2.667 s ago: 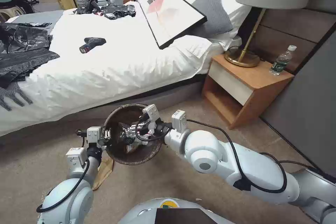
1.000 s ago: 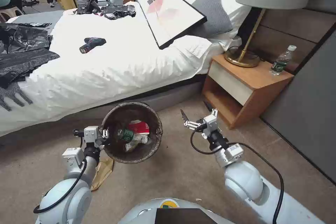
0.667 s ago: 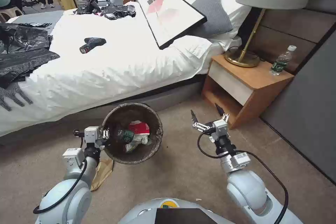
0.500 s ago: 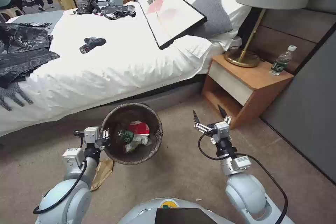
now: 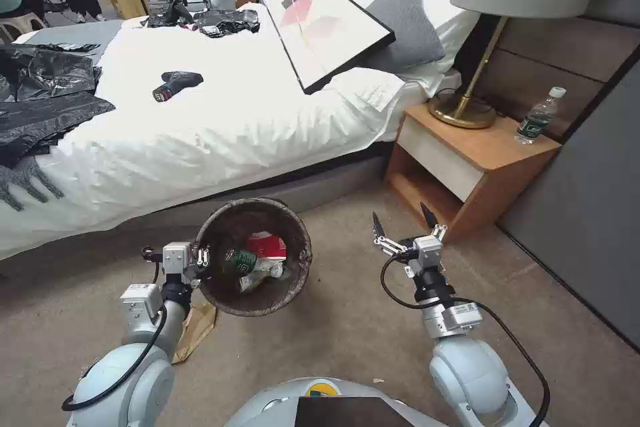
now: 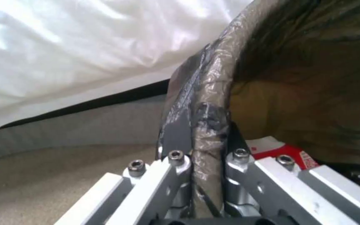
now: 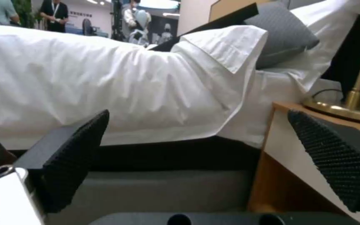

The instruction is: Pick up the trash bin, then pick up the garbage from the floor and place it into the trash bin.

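The trash bin (image 5: 293,280), round and lined with a dark brown bag, hangs above the carpet in front of the bed. My left gripper (image 5: 202,259) is shut on its rim (image 6: 207,125), one finger inside and one outside. Inside the bin lie garbage pieces: a red-and-white wrapper (image 5: 265,244) (image 6: 280,150), a green-labelled bottle (image 5: 239,260) and white tissue (image 5: 257,275). A crumpled brown paper bag (image 5: 195,328) lies on the floor under my left forearm. My right gripper (image 5: 403,222) stands open and empty to the right of the bin, its black pads (image 7: 78,150) spread wide.
The bed (image 5: 200,120) with white sheets stands just behind the bin. A wooden nightstand (image 5: 467,160) with a lamp (image 5: 467,107) and a water bottle (image 5: 537,117) is at the right. A dark wall panel (image 5: 587,213) runs along the right side. Bare carpet lies in front.
My right gripper pulled out of the bin, leaving a green-labelled bottle inside, and swung right toward the nightstand, open. The left gripper kept holding the bin in place.
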Available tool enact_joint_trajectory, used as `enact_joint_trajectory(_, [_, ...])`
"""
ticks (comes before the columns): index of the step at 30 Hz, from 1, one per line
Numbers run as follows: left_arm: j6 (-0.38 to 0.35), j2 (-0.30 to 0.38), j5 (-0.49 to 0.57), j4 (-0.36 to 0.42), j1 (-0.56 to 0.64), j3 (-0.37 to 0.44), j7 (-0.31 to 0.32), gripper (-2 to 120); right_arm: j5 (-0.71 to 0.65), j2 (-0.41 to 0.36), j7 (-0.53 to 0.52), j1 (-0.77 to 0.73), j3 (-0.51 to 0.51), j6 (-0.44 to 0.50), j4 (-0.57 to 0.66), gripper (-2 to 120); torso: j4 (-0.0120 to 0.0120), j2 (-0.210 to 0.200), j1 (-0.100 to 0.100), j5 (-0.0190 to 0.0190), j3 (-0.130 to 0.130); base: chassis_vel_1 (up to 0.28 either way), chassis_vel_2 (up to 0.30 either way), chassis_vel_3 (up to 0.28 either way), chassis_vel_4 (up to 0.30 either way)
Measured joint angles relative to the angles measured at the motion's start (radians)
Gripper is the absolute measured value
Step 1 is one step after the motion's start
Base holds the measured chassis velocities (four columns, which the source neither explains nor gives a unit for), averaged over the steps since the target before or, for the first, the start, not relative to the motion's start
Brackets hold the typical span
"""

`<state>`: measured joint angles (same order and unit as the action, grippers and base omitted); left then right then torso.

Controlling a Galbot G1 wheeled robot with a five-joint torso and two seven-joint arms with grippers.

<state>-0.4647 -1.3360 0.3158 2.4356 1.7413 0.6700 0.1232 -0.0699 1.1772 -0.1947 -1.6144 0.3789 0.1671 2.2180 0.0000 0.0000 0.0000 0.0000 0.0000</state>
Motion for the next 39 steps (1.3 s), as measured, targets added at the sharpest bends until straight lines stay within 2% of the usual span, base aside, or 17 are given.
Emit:
enact_joint_trajectory(12, [-0.003,-0.004,-0.004,0.003,0.000,0.001,0.000,3,-0.011,-0.008,-0.011,0.006,-0.003,-0.006,-0.009,100,-0.0001,0.000,0.000,-0.0001,0.000,0.030,0.037,0.035,0.035])
enact_joint_trajectory(39, [-0.007,-0.005,-0.004,0.008,0.003,0.003,-0.004,3,-0.023,-0.020,-0.028,0.019,-0.014,-0.012,-0.025,100,0.0000,0.000,0.000,0.0000,0.000,0.109,0.108,0.119,0.111])
